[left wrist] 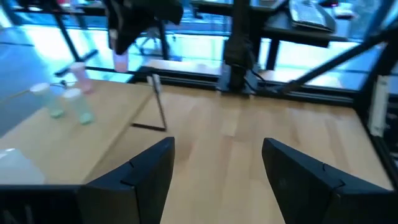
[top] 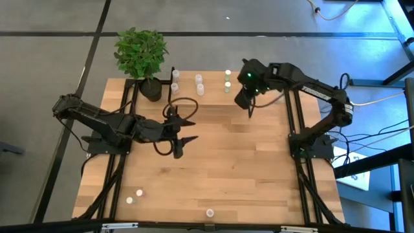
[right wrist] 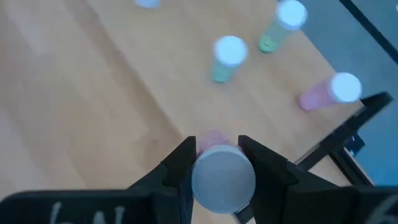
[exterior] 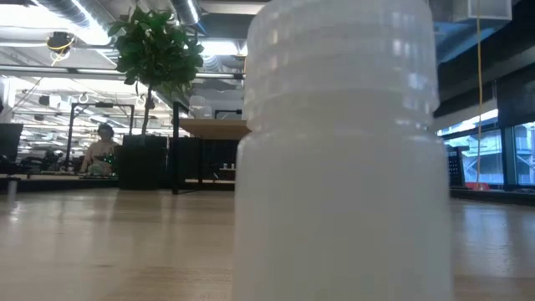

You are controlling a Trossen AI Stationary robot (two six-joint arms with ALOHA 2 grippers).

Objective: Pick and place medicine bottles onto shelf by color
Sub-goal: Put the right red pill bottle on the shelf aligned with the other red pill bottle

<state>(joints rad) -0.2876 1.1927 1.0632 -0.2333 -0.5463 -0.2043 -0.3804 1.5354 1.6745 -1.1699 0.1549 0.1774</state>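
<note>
I count seven medicine bottles (top: 200,86) on the shelf (top: 213,94) beside the potted plant (top: 142,58), an eighth pinched in my right tool (right wrist: 216,154), and three more well away from the plant along the table (top: 233,162) edge.

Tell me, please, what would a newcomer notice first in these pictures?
First, a whitish bottle close to the low camera fills most of that view. Next, the right gripper is shut on a pink bottle above the shelf at the table's far edge. A potted plant stands at the table's far left corner.
</note>
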